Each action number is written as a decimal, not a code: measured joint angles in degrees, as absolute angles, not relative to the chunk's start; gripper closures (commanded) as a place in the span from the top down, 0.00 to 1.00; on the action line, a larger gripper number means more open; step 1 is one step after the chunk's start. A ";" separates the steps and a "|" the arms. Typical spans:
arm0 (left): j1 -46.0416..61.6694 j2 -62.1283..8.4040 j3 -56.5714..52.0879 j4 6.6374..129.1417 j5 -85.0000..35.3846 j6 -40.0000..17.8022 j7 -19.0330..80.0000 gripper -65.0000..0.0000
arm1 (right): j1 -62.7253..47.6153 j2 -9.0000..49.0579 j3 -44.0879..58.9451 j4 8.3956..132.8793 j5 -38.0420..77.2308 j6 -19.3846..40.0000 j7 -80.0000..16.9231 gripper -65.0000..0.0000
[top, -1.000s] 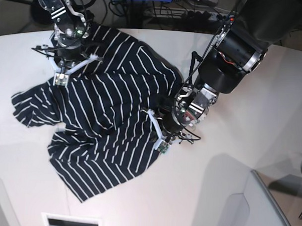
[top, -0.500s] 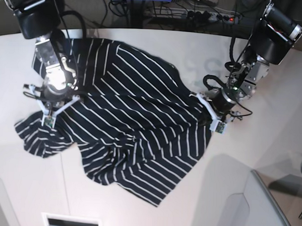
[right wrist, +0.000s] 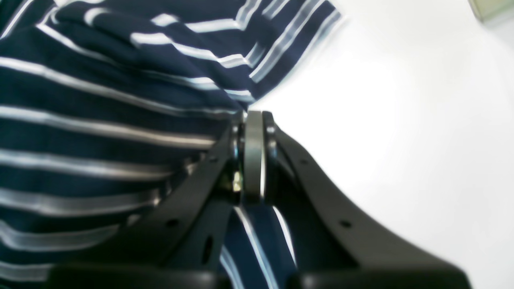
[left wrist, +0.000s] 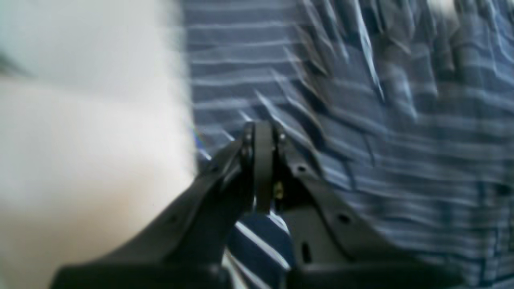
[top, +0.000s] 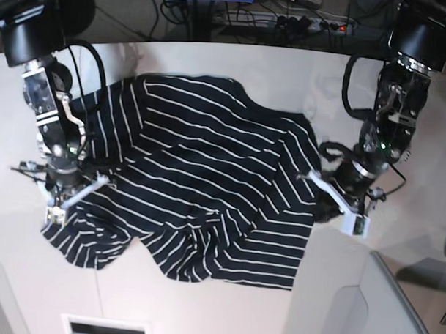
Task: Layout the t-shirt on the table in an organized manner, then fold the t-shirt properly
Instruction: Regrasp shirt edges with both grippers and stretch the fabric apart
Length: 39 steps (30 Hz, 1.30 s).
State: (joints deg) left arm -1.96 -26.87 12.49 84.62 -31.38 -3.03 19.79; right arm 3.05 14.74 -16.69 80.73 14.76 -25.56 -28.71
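The t-shirt [top: 208,181] is pinched at opposite edges by left gripper [top: 326,194] and right gripper [top: 74,195], rumpled on the table [top: 203,305]; even outward tension should be applied so creases are flattened before release.

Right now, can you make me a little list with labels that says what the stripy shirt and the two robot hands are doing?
garment: dark navy t-shirt with thin white stripes, spread out but wrinkled, not folded
surface: smooth white table, under the shirt
left gripper: shut, pinching the shirt's edge on the base view's right
right gripper: shut, pinching the shirt's edge on the base view's left
shirt between them: stretched across, with creases near the middle
fold: not started
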 measured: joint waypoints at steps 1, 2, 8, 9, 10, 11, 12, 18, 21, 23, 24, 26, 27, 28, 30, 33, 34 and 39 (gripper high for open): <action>-3.03 -26.24 11.70 84.40 -31.31 -3.01 21.10 0.00 | 0.54 13.96 -15.05 83.92 15.05 -25.19 -32.08 0.00; -4.43 -25.43 12.01 83.22 -30.96 -3.09 22.98 0.00 | -1.61 12.67 -13.67 86.26 14.96 -25.02 -33.54 0.00; -13.08 -16.80 17.93 67.02 -17.28 -3.46 22.68 0.00 | -16.03 6.83 -12.43 97.19 14.96 -25.23 -35.16 0.00; -13.52 -15.00 17.91 64.58 -15.40 -3.33 21.91 0.00 | -16.95 6.24 -12.84 97.89 14.79 -25.43 -35.09 0.00; -13.65 -13.41 17.65 62.43 -13.69 -3.68 20.03 0.00 | -17.37 5.65 -13.67 98.15 14.81 -25.43 -34.96 0.00; -13.63 -12.19 17.52 60.51 -12.14 -4.71 17.80 0.00 | -17.37 5.37 -14.74 98.13 14.83 -25.17 -34.98 0.00; -13.76 -11.22 17.74 58.52 -10.04 -4.51 16.27 0.00 | -17.26 5.32 -15.59 97.69 14.96 -24.32 -34.39 0.00; -12.01 -11.64 17.23 54.92 -2.55 -4.27 15.51 0.00 | -16.05 5.93 -11.35 88.23 14.61 -24.86 -30.94 0.00; -9.04 -13.21 17.56 56.55 -2.11 -3.70 13.17 0.00 | -11.94 6.74 -8.97 81.47 14.57 -24.51 -29.78 0.00; -7.44 -14.70 17.34 57.98 -2.20 -4.29 12.99 0.00 | -8.58 7.84 -8.80 76.84 14.55 -24.38 -28.42 0.00; -6.61 -15.40 17.26 58.61 -2.13 -4.25 12.86 0.00 | -6.92 8.27 -8.62 74.98 14.26 -24.38 -27.77 0.00; -4.29 -16.56 17.19 60.14 -2.04 -3.09 11.90 0.00 | -4.32 9.37 -8.71 71.42 14.31 -24.18 -26.35 0.00; -2.98 -17.02 17.08 60.90 -1.91 -3.01 11.05 0.00 | -3.14 9.96 -8.71 69.67 14.17 -23.97 -25.26 0.00; -1.69 -17.34 16.99 61.89 -1.89 -2.85 10.85 0.00 | -1.76 10.37 -8.73 67.83 14.04 -24.29 -24.80 0.00; 1.21 -17.47 16.95 64.29 -1.74 -2.59 10.46 0.00 | 1.72 11.29 -8.75 63.81 13.54 -24.45 -24.86 0.00; 6.11 -17.28 17.19 69.06 -1.85 -2.11 10.37 0.00 | 7.55 12.23 -8.78 57.47 14.09 -24.01 -25.76 0.00; 7.70 -17.15 17.34 70.76 -2.13 -2.17 10.74 0.00 | 9.30 12.36 -8.71 55.57 14.11 -23.07 -26.06 0.00; 14.50 -12.38 17.50 80.03 -1.69 -3.18 16.27 0.00 | 16.43 13.45 -8.88 49.41 15.18 -17.63 -25.82 0.00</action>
